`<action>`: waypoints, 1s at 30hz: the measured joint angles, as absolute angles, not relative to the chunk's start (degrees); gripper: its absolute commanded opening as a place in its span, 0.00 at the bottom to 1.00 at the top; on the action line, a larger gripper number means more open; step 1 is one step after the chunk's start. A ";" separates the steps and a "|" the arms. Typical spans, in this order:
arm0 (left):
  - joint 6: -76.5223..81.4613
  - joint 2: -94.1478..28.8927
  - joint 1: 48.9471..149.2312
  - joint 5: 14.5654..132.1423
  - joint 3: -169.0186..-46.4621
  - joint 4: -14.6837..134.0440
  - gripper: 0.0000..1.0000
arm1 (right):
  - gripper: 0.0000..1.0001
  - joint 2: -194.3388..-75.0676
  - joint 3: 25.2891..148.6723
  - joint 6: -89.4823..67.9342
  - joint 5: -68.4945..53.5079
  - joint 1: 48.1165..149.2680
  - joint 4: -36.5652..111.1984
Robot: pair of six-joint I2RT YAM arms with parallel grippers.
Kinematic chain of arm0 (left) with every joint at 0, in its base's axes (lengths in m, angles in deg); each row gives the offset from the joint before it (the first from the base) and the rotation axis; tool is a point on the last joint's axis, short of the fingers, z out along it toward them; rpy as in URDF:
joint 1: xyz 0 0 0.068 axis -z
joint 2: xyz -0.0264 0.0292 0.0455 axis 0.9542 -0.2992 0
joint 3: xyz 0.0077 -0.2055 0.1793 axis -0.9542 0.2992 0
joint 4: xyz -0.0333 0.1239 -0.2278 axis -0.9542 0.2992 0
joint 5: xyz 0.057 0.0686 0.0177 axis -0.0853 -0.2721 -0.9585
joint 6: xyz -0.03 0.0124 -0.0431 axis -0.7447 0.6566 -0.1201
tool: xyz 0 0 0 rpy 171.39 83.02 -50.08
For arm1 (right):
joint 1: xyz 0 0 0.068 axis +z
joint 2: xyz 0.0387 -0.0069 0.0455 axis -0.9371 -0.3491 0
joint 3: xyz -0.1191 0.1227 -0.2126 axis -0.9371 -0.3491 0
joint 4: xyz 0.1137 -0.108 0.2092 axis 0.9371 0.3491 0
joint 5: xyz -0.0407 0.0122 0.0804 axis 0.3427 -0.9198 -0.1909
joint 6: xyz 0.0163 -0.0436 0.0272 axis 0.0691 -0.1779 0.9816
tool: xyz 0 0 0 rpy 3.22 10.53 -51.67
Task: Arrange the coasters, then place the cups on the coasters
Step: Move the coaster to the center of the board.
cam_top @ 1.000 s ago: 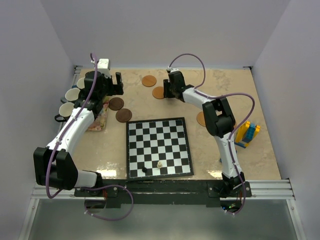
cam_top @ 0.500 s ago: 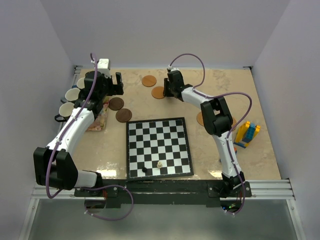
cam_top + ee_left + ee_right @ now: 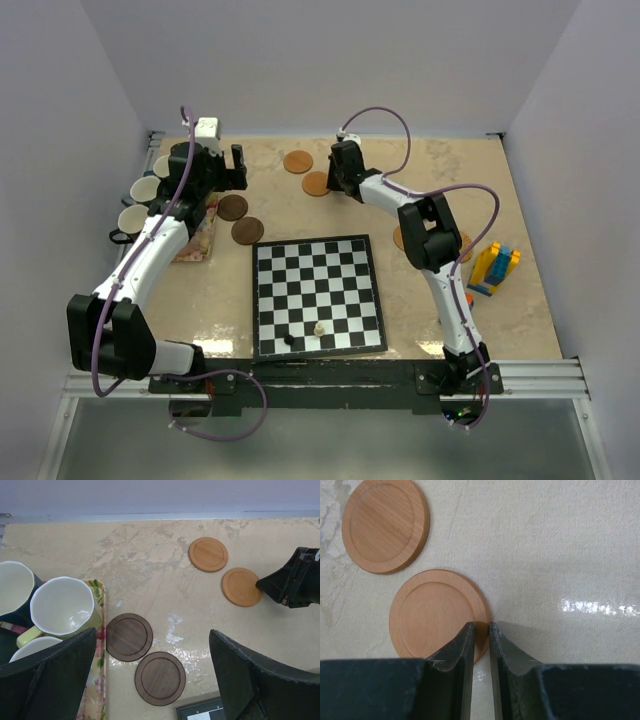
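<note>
The right gripper point(image 3: 481, 625) stood with its jaws drawn to a narrow slit at the rim of a tan coaster point(image 3: 432, 615) lying flat on the table point(image 3: 560, 540) — whether it gripped the disc could not be told. The left gripper point(image 3: 152, 640), spread wide, hung above two dark coasters point(image 3: 129, 636) beside the cups point(image 3: 62, 605) on a floral mat point(image 3: 98, 680).

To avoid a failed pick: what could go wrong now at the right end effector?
The right end effector straddles only the rim of the nearer tan coaster, so the disc may slip out or tip. The other tan coaster lies close by and could be bumped.
</note>
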State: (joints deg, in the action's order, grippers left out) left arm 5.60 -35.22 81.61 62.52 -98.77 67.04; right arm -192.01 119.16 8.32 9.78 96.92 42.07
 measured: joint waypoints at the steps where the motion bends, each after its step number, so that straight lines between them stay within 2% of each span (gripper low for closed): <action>1: 5.60 -35.22 81.61 62.52 -98.77 67.06 0.99 | 0.22 -192.01 119.16 8.37 10.02 96.96 42.04; 4: 5.60 -35.22 81.61 62.52 -98.77 67.06 0.99 | 0.32 -192.01 119.16 8.28 10.32 97.01 41.82; 8: 5.60 -35.22 81.61 62.52 -98.77 67.04 0.99 | 0.53 -191.75 117.67 7.45 9.95 96.92 39.33; 15: 5.62 -35.22 81.61 62.52 -98.77 67.06 0.99 | 0.78 -190.02 115.46 3.58 6.98 96.92 37.45; 20: 5.62 -35.22 81.61 62.52 -98.77 67.06 0.99 | 0.84 -185.58 111.88 0.15 5.08 96.94 37.15; 30: 5.60 -35.24 81.61 62.52 -98.77 67.06 0.99 | 0.87 -179.99 106.17 -6.61 7.72 99.67 36.99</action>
State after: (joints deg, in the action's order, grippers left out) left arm 5.60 -35.24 81.61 62.52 -98.77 67.06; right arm -179.99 106.17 -6.61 7.72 99.67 36.99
